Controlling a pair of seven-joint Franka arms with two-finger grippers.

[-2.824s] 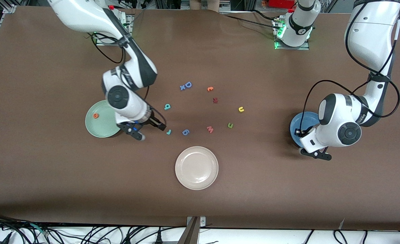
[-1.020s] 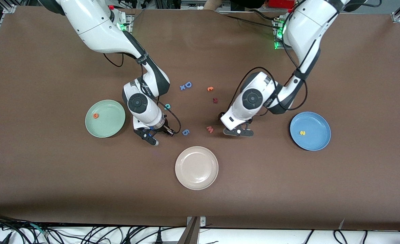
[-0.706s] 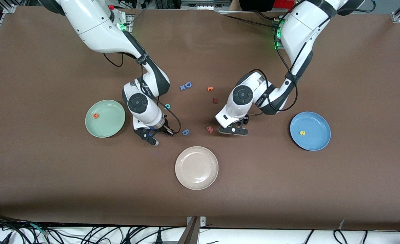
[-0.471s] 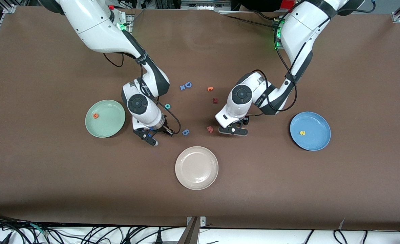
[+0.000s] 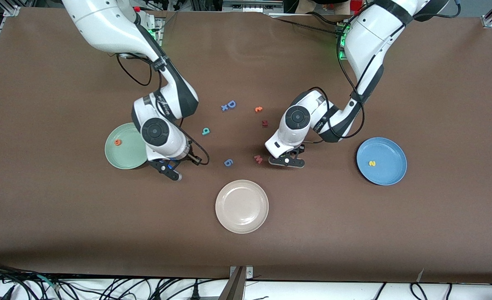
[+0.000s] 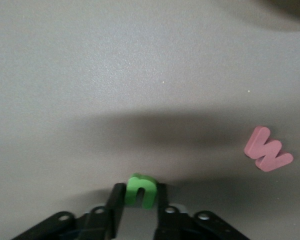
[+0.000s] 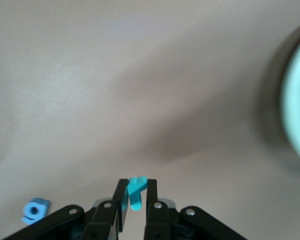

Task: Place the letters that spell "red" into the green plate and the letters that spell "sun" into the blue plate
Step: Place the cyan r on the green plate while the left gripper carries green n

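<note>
My right gripper [image 5: 194,158] is shut on the teal r [image 7: 136,193], up off the table beside the green plate [image 5: 123,156], which shows pale at the edge of the right wrist view [image 7: 299,117]. An orange e [image 5: 118,142] lies in that plate. The teal d [image 5: 205,131] lies on the table nearer the robots. My left gripper [image 6: 140,189] is down at the table, its fingers [image 6: 118,199] closing around the green n [image 6: 141,190]. The blue plate [image 5: 389,173] holds the yellow s [image 5: 371,163].
A pink M [image 5: 258,158] lies close beside the left gripper, also seen from its wrist camera [image 6: 267,149]. A blue 6 [image 5: 228,162], a dark red letter [image 5: 265,123], an orange letter [image 5: 258,109] and a blue D [image 5: 230,104] are scattered mid-table. A cream plate [image 5: 242,206] sits nearest the front camera.
The right gripper has picked up the teal r. The left gripper has settled over the green n and is closing on it.
</note>
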